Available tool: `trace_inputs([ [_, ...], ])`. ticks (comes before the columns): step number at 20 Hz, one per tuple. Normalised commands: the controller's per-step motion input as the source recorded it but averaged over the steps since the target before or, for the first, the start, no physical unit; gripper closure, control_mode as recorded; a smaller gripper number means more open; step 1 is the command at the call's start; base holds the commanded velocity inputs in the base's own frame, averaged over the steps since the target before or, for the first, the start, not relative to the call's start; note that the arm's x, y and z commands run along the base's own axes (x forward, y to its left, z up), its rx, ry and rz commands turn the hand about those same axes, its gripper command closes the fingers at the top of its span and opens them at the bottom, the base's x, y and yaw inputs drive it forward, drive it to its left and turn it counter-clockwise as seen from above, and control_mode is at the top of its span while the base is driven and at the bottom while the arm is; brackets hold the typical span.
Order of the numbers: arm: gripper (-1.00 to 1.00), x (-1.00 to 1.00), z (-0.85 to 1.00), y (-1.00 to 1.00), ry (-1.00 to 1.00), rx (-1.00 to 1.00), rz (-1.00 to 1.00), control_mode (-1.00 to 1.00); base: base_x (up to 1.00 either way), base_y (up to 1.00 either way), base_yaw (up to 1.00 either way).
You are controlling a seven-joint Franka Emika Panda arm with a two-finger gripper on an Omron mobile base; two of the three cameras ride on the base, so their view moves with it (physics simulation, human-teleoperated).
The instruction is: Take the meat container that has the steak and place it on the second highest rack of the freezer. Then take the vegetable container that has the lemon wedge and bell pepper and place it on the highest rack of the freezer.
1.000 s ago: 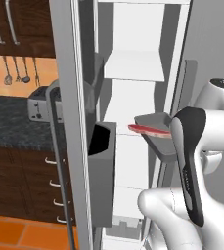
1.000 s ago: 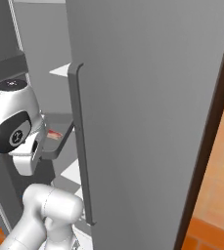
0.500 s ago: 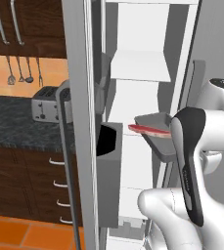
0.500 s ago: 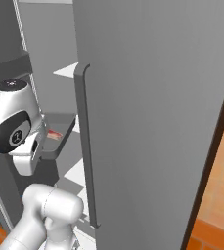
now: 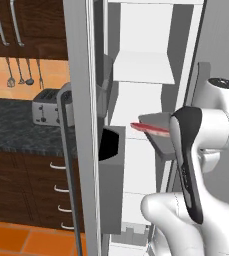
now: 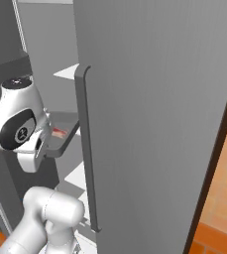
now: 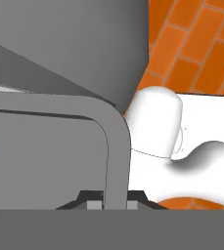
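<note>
The meat container, a flat grey tray, is held level in front of the open freezer. The red steak lies in it and sticks out over its left edge. From the right base view the container and the steak sit just left of the grey door. My gripper is shut on the container's rim. One white shelf lies above the tray's level; I cannot tell which rack it is. The vegetable container is out of view.
The open freezer door carries dark bins close to the tray's left. A second tall grey door with a long handle stands close on the right. A toaster sits on the dark counter at left.
Both base views have shifted slightly, so the camera has moved relative to the freezer. The tray with the steak stays in the same grip in front of the arm.
</note>
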Motion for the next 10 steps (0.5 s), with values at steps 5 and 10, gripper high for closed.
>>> trace_inputs([
  [5,1.0,0.43,-0.04,0.02,0.0,0.0,-0.11,-1.0,0.0,0.0,0.0],
  [10,1.0,0.44,-0.2,0.15,-0.02,0.0,-0.04,-1.0,0.0,0.0,0.0],
])
